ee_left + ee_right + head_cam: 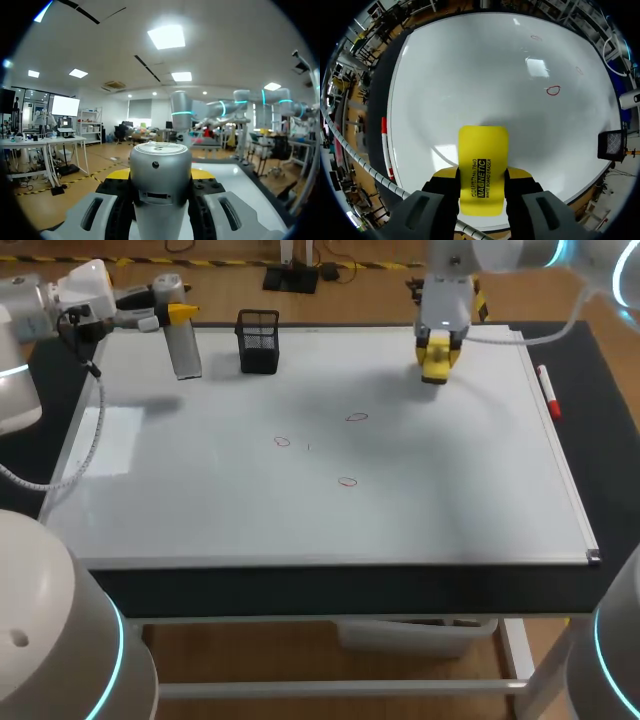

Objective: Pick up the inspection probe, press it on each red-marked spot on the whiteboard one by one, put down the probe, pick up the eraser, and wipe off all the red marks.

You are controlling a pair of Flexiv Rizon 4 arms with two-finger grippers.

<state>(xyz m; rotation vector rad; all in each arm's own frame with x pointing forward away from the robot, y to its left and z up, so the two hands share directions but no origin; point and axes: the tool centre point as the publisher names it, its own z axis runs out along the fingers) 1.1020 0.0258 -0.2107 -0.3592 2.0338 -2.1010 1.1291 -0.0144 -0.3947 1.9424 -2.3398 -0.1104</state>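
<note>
Right gripper [482,174]: clenched on the eraser [482,145], both fingers bearing on its sides. Left gripper [160,176]: the probe [160,160] is grasped between its fingers and not yet set down. Three red marks [553,90] are noted on the whiteboard [470,75] well ahead of the eraser, none wiped. Wiping is judged the step in hand. The eraser does not touch the board. It is to be carried forward to the nearest mark and pressed flat.

The flat white whiteboard [200,510] bore three thin red oval marks [357,418]; the yellow block eraser [482,165] carried black lettering; the cylindrical metal probe [160,170] was silver-grey; the mesh pen holder [259,341] was black; the slim marker [547,392] was white with red ends; the tabletop [610,470] was black.
</note>
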